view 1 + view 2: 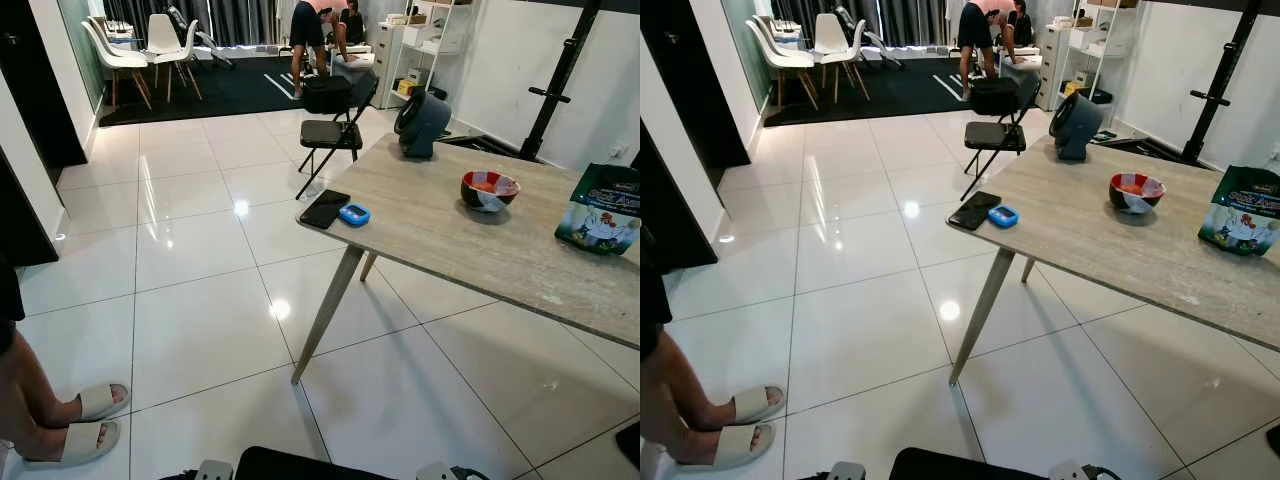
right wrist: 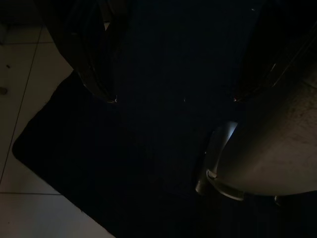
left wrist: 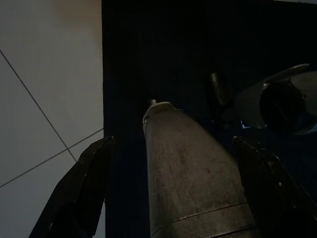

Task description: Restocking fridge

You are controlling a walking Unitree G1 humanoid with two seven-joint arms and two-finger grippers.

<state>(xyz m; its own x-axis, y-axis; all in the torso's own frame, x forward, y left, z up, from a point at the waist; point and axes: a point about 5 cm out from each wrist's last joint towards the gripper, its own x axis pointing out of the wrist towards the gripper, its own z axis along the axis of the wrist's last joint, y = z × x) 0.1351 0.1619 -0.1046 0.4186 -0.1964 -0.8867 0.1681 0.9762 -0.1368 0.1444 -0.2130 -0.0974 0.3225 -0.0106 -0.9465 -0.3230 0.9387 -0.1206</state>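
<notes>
- Pale wood-grain table (image 1: 480, 250) stands on white floor tiles (image 1: 200, 300), with the robot a little way off from it; no fridge can be made out, so the restocking looks barely begun.
- Judged step: approach. The likely stock is the one green pouch (image 1: 603, 208) near the table's far right edge, well apart from both arms.
- Next move calls for walking up to the table and raising an arm toward the pouch, then finding the fridge.
- Left end effector (image 3: 173, 188) hangs low beside the robot's leg, its two black fingers (image 3: 81, 191) spread wide with nothing gripped between them.
- Right end effector (image 2: 173, 94) hangs idle over a dark patch and tile; its fingers stand apart and hold nothing.
- Count on the table: one red bowl (image 1: 489, 189), one black phone (image 1: 325, 208), one blue gadget (image 1: 354, 214) just beside the phone, one grey fan (image 1: 421, 123).
- Beyond: one black folding chair (image 1: 333, 125), three white chairs (image 1: 150, 50).
- A person's two sandalled feet (image 1: 85, 425) stand at the robot's left; more people are far off.
</notes>
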